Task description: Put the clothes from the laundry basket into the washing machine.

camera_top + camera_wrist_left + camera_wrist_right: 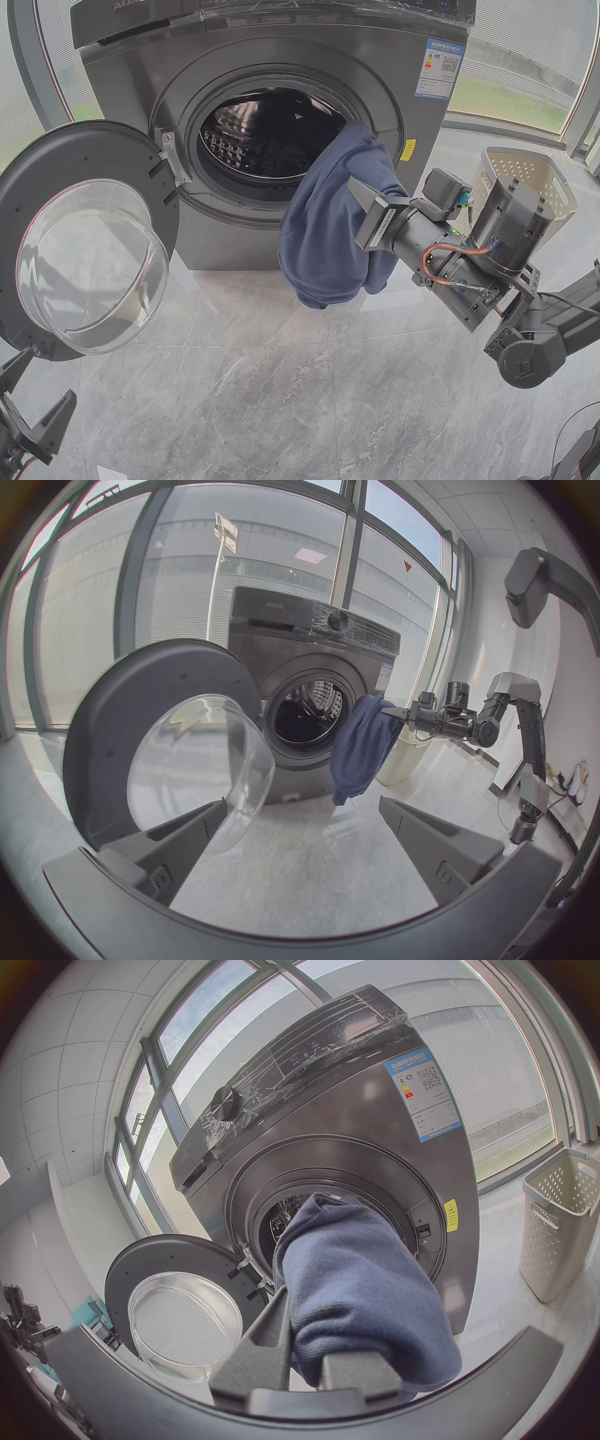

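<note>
Right gripper (357, 187) around blue garment (325, 244); dark clothes (281, 144) in washing machine (375, 75)

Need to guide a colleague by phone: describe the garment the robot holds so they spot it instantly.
Find the grey washing machine with its round door swung open. At the drum mouth's right edge hangs a navy garment, clamped in the right arm's jaws. It is the only blue cloth, hanging down outside, unlike the black clothes inside the drum.
</note>
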{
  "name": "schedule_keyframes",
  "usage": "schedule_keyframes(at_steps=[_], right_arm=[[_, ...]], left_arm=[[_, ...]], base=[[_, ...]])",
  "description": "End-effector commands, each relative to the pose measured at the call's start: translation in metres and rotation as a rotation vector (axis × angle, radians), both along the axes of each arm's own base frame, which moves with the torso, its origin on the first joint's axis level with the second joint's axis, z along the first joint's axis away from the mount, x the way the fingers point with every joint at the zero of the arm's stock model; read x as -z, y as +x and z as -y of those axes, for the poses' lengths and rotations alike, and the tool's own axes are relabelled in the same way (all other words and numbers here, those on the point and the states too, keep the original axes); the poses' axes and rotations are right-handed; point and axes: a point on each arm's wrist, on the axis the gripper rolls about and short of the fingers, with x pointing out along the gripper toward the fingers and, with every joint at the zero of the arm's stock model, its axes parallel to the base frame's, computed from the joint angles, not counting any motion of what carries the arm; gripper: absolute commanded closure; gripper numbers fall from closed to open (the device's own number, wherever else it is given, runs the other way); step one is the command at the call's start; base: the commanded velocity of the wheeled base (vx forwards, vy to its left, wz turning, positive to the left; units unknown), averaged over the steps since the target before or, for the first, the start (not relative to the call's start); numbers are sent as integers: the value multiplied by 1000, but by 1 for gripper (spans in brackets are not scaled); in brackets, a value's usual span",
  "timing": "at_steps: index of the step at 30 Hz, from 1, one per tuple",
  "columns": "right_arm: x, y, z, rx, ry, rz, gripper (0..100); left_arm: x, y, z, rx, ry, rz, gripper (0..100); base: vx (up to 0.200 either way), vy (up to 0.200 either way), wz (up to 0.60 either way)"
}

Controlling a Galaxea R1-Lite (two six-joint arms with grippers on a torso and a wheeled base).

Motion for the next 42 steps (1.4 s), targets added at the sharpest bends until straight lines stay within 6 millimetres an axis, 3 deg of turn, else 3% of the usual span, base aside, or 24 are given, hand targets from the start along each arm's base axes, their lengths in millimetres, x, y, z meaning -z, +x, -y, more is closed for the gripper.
schedule_keyframes(at_steps=[1,8,19,31,42], right_arm=[[-6,9,-7,14,28,23,100],[-9,23,-19,16,55,45,100],[-20,24,-28,-10,82,75,100],[-18,20,-35,-35,84,77,100],[-20,20,-35,-37,93,84,100]], left_arm=[[-11,76,21,172,30,-170,0],[-1,129,46,251,36,-209,0],[11,161,66,353,40,-270,0],[38,229,91,396,25,-318,0],[60,267,111,418,28,-334,0]], base=[[0,0,0],[0,0,0],[0,0,0],[0,0,0],[0,0,0]])
